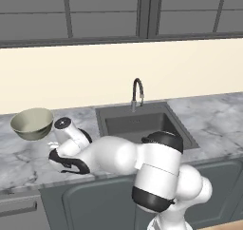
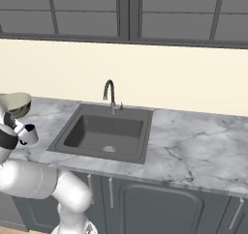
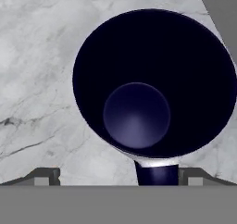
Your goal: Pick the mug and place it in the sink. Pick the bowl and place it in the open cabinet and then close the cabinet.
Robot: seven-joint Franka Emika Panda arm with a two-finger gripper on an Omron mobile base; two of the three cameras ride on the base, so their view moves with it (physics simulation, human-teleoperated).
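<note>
We are early in the task: the mug (image 3: pixel 152 84) takes up the centre of the hand view, right under our gripper (image 3: pixel 115 174), above marble counter (image 3: pixel 37 56) and not yet in the sink (image 1: pixel 142 122) at mid-frame. Our fingers (image 3: pixel 44 176) straddle its rim and handle, but we cannot tell whether they grip. The bowl (image 1: pixel 32 123) sits at left, still to go into the cabinet (image 1: pixel 71 13) along the top.

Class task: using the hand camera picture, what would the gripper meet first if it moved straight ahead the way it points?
Most likely the mug: its dark navy opening lies right ahead of the gripper, though the remaining gap is unclear.
</note>
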